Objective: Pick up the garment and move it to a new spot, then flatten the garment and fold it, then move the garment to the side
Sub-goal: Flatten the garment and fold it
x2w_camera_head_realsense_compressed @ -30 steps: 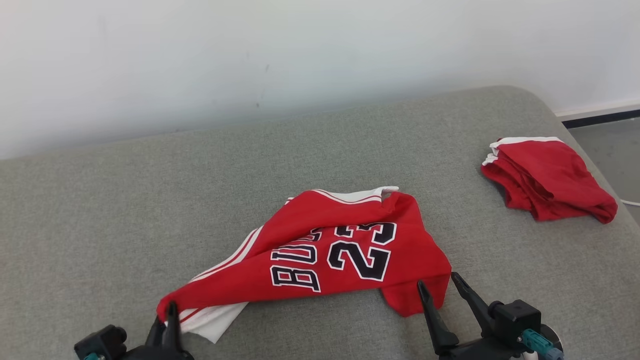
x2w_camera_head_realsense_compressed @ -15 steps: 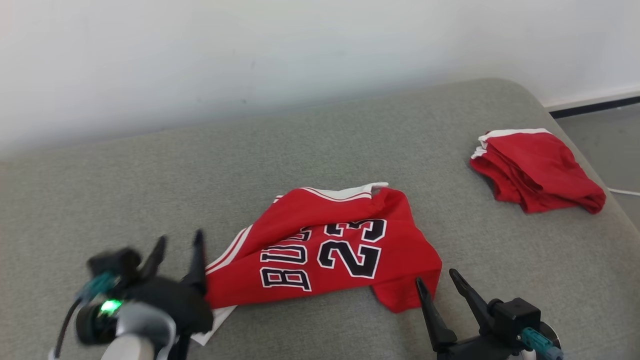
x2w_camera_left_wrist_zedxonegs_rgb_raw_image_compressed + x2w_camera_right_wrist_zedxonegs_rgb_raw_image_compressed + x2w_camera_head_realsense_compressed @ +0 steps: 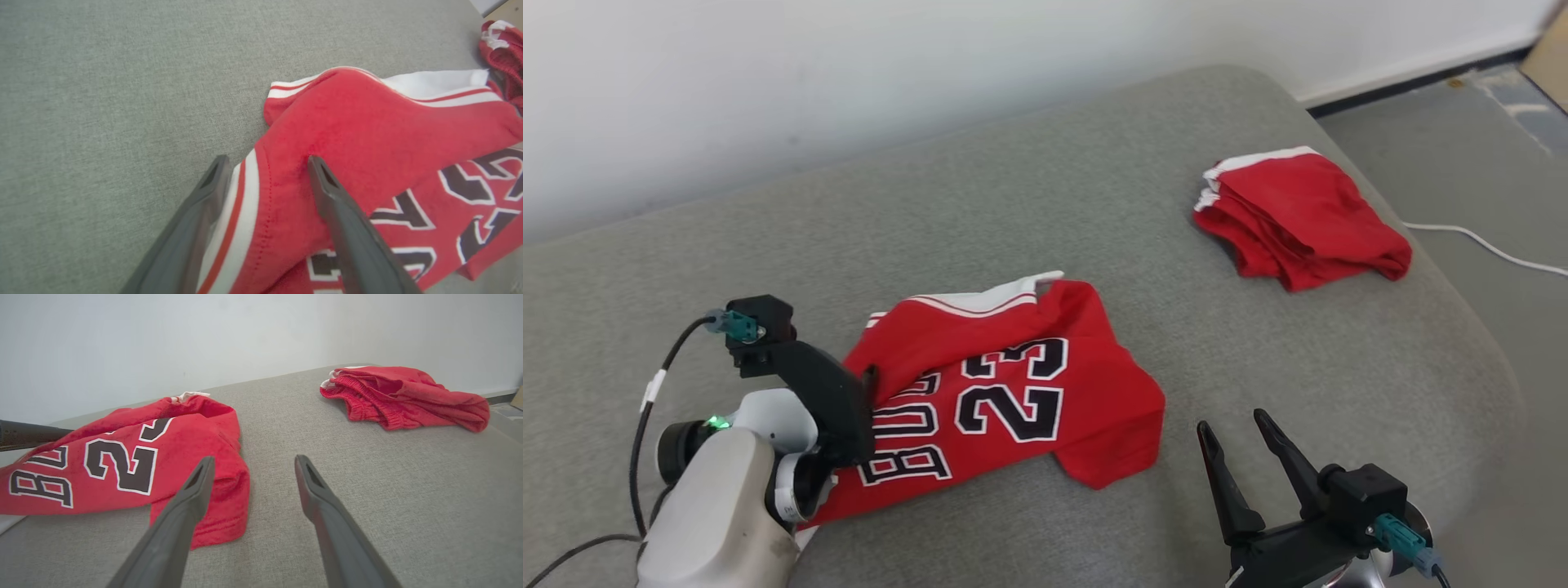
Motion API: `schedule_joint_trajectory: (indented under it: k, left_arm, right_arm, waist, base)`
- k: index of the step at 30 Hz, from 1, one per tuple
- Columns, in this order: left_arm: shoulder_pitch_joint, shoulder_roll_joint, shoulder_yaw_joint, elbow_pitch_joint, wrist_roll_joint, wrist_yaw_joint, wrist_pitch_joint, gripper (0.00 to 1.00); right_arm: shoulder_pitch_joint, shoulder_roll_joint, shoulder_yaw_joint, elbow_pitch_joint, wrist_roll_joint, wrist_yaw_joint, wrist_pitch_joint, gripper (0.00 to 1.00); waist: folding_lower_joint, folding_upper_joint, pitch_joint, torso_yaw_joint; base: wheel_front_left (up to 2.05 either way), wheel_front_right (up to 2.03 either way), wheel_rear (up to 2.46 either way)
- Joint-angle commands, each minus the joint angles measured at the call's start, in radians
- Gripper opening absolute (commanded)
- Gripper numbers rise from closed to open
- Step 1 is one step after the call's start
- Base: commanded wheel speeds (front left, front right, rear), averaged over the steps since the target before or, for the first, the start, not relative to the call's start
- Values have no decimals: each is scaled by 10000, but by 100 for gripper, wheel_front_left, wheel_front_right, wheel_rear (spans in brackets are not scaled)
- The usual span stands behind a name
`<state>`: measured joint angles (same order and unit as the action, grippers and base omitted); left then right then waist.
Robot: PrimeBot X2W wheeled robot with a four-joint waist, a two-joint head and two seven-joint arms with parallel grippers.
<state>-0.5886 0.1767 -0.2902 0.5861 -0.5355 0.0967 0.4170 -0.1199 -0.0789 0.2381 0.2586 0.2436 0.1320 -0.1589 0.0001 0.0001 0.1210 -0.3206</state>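
Grey cushion point(image 3: 1094, 180): upholstered, carrying both garments, sitting against a white wall.
Red jersey point(image 3: 1005, 384): lying crumpled on the cushion's near-left part, black-and-white "23" and lettering facing up, white striped trim showing along its left edge.
Left gripper point(image 3: 266, 160): hanging over the jersey's left edge, jaws standing wide, straddling the striped trim, pinching nothing.
Right gripper point(image 3: 1232, 420): jaws standing wide, holding nothing, pointing just beside the jersey's near-right corner.
Red shorts point(image 3: 1303, 216): lying folded at the cushion's far right, well apart from the jersey.
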Motion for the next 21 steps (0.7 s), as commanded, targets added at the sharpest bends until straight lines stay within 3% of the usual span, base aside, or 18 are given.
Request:
schedule_joint_trajectory:
  k: [1,4,5,6,7,13,21]
  left_arm:
    - [-139,113,1,150,71,124,208,100]
    - [-201,206,-23,365,24,253,668,100]
    - [-198,191,-36,368,-35,213,768,55]
    - [-179,138,-20,318,-129,157,789,33]
    - [-163,108,8,254,-171,120,730,0]
    - [-344,-80,-60,-202,-93,-121,-243,0]
    - [-1683,-74,-305,-484,1042,-486,-3840,0]
  right_arm:
    - [-33,59,-54,55,22,-25,-98,100]
    - [24,89,-120,135,-2,-25,-182,100]
    - [27,98,-125,167,-1,-25,-189,100]
    - [12,103,-135,204,3,-25,-199,100]
    - [-8,115,-136,216,-12,-25,-209,100]
    - [-213,156,39,283,-14,-25,-222,100]
    - [-335,186,231,355,25,-25,-219,100]
  waist:
    - [-1,-1,495,-651]
    - [-1,-1,519,-732]
    - [-1,-1,511,-741]
    - [-1,-1,498,-741]
    - [-1,-1,480,-726]
    - [-1,-1,335,-499]
    - [-1,-1,332,-518]
  base:
    - [0,0,0]
    - [0,0,0]
    - [0,0,0]
    - [0,0,0]
    - [0,0,0]
    - [0,0,0]
    - [0,0,0]
